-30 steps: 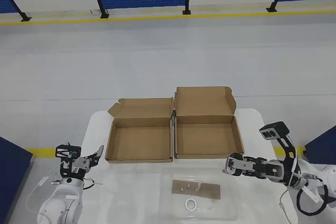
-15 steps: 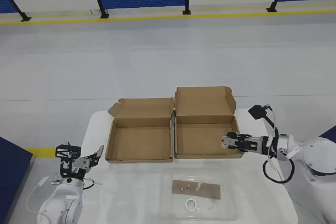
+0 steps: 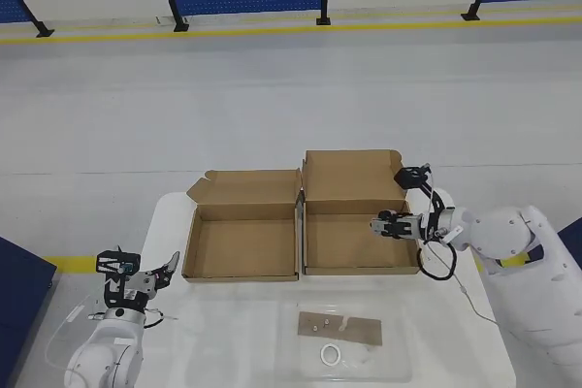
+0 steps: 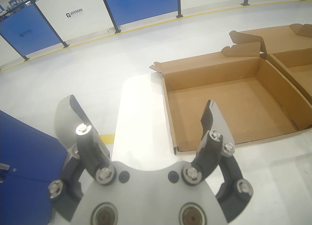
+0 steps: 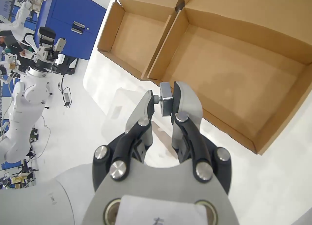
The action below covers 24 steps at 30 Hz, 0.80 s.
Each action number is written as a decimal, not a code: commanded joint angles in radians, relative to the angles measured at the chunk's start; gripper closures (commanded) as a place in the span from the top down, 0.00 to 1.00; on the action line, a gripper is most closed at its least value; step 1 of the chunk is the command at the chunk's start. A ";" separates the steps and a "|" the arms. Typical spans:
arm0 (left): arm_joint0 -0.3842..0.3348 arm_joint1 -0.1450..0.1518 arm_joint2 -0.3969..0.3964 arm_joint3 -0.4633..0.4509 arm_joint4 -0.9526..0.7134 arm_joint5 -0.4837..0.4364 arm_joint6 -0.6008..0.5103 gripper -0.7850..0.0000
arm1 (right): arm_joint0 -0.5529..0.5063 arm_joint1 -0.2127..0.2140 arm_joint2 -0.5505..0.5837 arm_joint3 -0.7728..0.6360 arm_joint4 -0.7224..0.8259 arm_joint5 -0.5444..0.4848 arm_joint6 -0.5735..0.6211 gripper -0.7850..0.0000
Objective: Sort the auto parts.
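My right gripper (image 5: 162, 100) (image 3: 377, 226) is shut on a small square metal part with a stud (image 5: 165, 105), held over the near right part of the right cardboard box (image 3: 354, 242) (image 5: 243, 65). The left cardboard box (image 3: 241, 247) (image 4: 231, 106) (image 5: 136, 33) beside it holds nothing. My left gripper (image 4: 143, 116) (image 3: 161, 270) stands open at the table's left edge, short of the left box, with nothing between its fingers. On a clear tray (image 3: 398, 367) near the front lie a brown strip (image 3: 354, 327) with small parts and a white ring (image 3: 330, 354).
Both boxes have their lids folded open at the far side. The white table (image 3: 223, 320) has bare room on the left and between the boxes and the tray. A blue cabinet (image 4: 22, 157) stands beside the table's left edge.
The right arm swung from the table's near right up and left, carrying the metal part over the right box. The left arm stayed still.
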 commanded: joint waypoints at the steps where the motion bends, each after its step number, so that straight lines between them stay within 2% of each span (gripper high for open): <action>1: 0.000 0.000 0.000 0.000 0.000 0.000 0.000 1.00 | 0.000 0.000 0.000 0.000 0.000 0.000 0.000 0.00; 7: 0.000 0.000 0.000 0.000 0.000 0.000 0.000 1.00 | -0.001 0.000 -0.001 0.000 -0.004 -0.001 -0.006 0.00; 10: 0.000 0.000 0.000 0.000 0.000 0.000 0.000 1.00 | 0.015 -0.003 -0.032 0.018 -0.106 0.032 -0.033 0.00; 15: 0.000 0.000 0.000 0.000 0.000 0.000 0.000 1.00 | 0.119 -0.027 -0.143 0.113 -0.211 0.111 -0.044 0.00; 24: 0.000 0.000 0.000 0.000 0.000 0.000 0.000 1.00 | 0.300 -0.100 -0.365 0.330 -0.340 0.255 -0.025 0.00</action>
